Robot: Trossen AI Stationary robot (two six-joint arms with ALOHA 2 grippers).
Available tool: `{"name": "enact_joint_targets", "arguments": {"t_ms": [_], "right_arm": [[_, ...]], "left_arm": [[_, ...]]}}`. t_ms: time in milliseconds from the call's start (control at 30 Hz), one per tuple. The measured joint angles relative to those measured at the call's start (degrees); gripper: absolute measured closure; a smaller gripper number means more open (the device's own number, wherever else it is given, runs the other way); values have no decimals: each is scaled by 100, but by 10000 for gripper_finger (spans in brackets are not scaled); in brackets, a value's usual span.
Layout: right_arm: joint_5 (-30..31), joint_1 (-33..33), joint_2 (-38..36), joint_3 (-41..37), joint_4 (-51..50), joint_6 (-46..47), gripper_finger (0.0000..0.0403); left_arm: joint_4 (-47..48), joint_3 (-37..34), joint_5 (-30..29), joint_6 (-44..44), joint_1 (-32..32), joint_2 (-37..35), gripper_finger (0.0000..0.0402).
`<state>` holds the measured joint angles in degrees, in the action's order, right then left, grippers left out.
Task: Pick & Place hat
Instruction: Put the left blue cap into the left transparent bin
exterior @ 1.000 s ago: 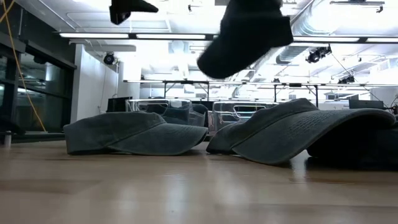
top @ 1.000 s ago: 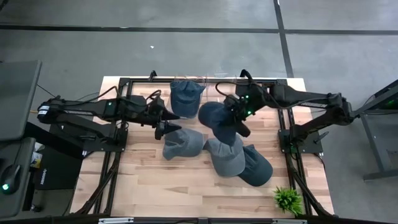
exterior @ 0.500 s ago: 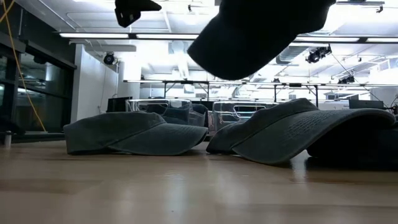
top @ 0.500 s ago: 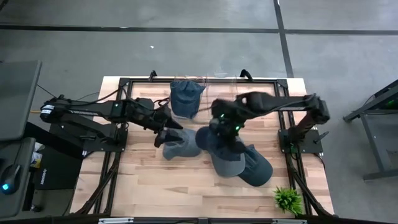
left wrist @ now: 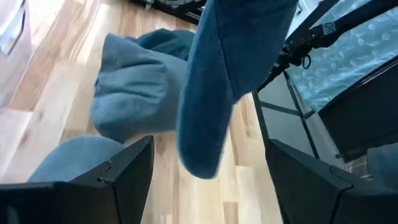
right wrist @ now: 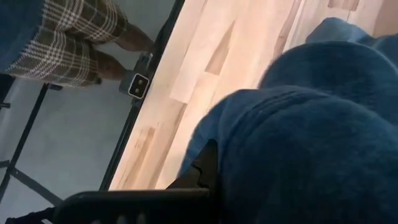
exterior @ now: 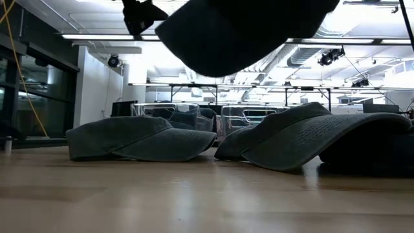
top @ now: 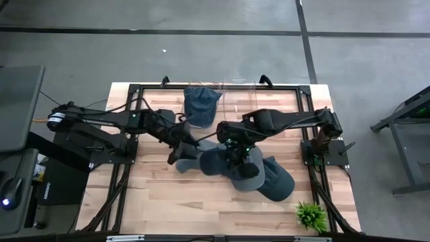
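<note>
Since a second ago my right gripper (top: 233, 149) has carried its dark hat (top: 222, 161) from the table's (top: 148, 202) far-centre toward the middle. I log, left to right:
- Left gripper (top: 180, 152): fingers spread, holding nothing, over the flat grey hat (exterior: 132, 139).
- Right gripper: clamped on the dark hat, held clear of the table.
- Hats lying: the flat grey one, one by the far edge (top: 201, 105), two right of centre (top: 269, 179).

Dark blue denim is seen on the carried hat (top: 218, 161), paler grey-blue on the hats (top: 245, 171) lying on the light wooden table (top: 161, 195) (a person's shorts (right wrist: 62, 37) are plaid).
</note>
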<state>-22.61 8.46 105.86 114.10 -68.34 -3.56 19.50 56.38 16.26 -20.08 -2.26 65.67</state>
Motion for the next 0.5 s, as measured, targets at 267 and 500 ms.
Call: {"name": "enact_joint_targets", "arguments": {"t_ms": [267, 500], "right_arm": [[44, 101, 0, -11, 3, 105, 403], [63, 201, 0, -13, 44, 159, 403]], "left_arm": [[-177, -13, -32, 561, 6, 489, 119], [-697, -2, -32, 831, 6, 838, 119]]}}
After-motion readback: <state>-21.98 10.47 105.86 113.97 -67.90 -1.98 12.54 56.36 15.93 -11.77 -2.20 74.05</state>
